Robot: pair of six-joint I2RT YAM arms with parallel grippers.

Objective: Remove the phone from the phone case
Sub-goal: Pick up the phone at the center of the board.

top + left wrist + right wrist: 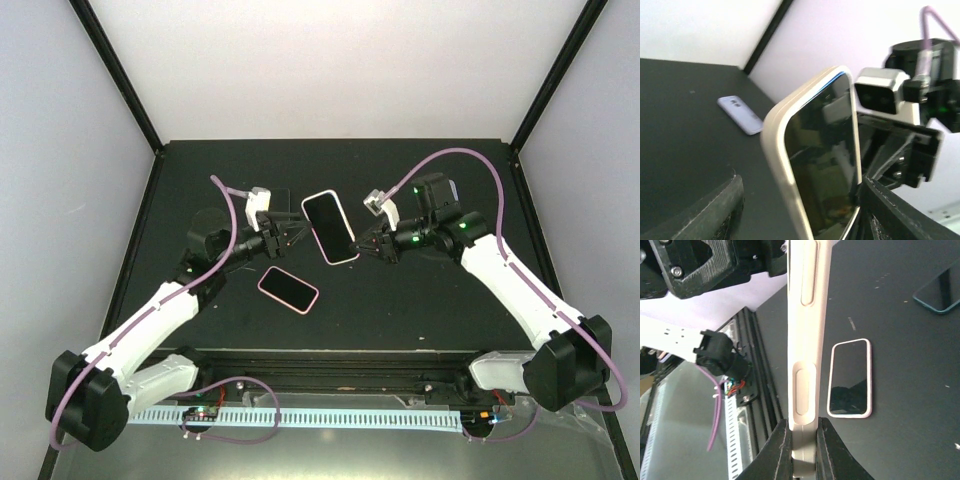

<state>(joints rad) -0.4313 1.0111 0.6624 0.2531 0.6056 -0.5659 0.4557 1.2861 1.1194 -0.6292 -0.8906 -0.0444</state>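
Held clear of the tabletop (pixel 420 300), about midway between the two arms: a cream phone case (pixel 330 227), tilted, screen side turned up toward the overhead view. Seated inside it, the phone (pixel 825 160), dark glass framed by the cream rim on every side that shows. Pinched at the lower right edge by the right fingers (pixel 782 450), pressed onto the front and back of the case wall, just below the long button bumps. Flanked at the opposite edge by the left fingers (pixel 900 220), spread wide with the case standing between them; one close beside the glass side, the other apart from the back; cannot tell whether either truly touches. Lying flat on the tabletop, nearer the arm bases and just beside the raised case: a second phone (pixel 288 289), screen up, filling a pink case of its own. Visible from the right wrist and, faintly, from overhead: a dark phone (pixel 940 292) with a teal rim, flat on the tabletop, well apart from the pink one. Visible from the left wrist and, as a sliver, from overhead: a small lavender piece (pixel 740 115), phone-shaped, flat near the tabletop's edge by the wall.
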